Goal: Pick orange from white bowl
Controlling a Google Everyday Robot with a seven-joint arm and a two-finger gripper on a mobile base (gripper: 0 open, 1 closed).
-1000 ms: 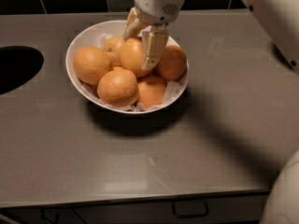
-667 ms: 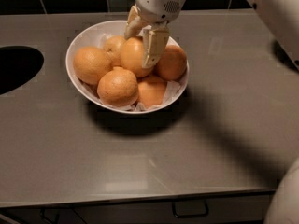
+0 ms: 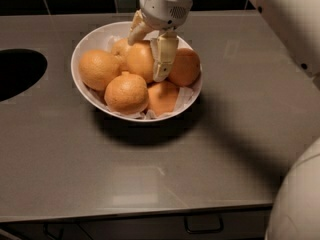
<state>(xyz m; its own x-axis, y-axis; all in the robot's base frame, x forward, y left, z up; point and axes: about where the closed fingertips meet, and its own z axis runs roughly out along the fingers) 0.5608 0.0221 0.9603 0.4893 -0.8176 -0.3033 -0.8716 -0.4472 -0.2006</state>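
Note:
The white bowl (image 3: 80, 79), lined with crinkled white paper, stands on the grey counter and holds several oranges. My gripper (image 3: 145, 59) reaches down into it from above. Its two pale fingers (image 3: 162, 59) sit on either side of the top middle orange (image 3: 137, 61) and press on it. Other oranges lie around it: one on the left (image 3: 97, 69), one on the right (image 3: 186, 66), and one with a raised nub at the front (image 3: 126, 93).
A dark round opening (image 3: 17, 74) is cut in the counter at the far left. My white arm shell (image 3: 295, 24) crosses the upper right and my white body (image 3: 297, 199) fills the lower right corner. A drawer handle (image 3: 202, 226) shows below the counter edge.

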